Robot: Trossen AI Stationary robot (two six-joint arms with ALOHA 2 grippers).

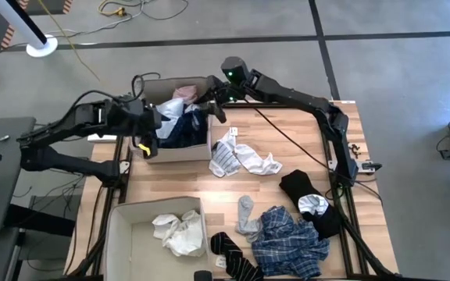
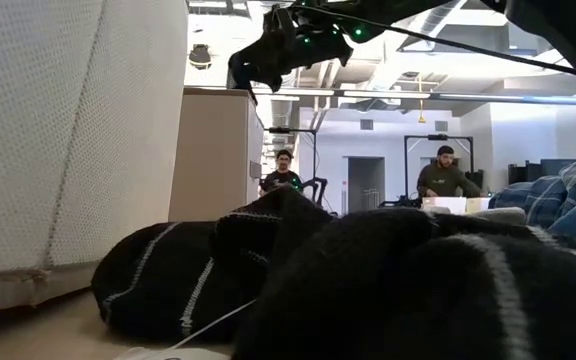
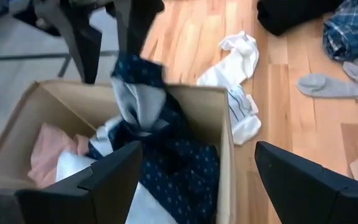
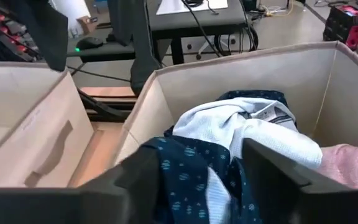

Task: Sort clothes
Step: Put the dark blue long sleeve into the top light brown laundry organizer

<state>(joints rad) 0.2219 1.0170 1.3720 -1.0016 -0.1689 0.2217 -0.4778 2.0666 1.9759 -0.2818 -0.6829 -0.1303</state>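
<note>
At the near edge of the worktop (image 1: 287,140), the near box (image 1: 123,234) holds white clothes (image 1: 180,232). Just beside it lie striped socks (image 1: 233,254), a plaid shirt (image 1: 291,238) and a grey sock (image 1: 245,212). A black garment (image 1: 311,199) lies toward the right edge. At mid-worktop a striped white garment (image 1: 237,156) lies just beside the far box (image 1: 180,150).

The far box contains a navy dotted garment (image 4: 185,174), a white garment (image 4: 241,124) and a pink garment (image 4: 347,165).

The left pincer (image 1: 148,129) hovers at the left rim of the far box, jaws wide, holding nothing. The right pincer (image 1: 213,105) hangs over the box's right rim with its fingers (image 4: 272,168) spread apart; the navy dotted garment drapes between them and onto the pile.
</note>
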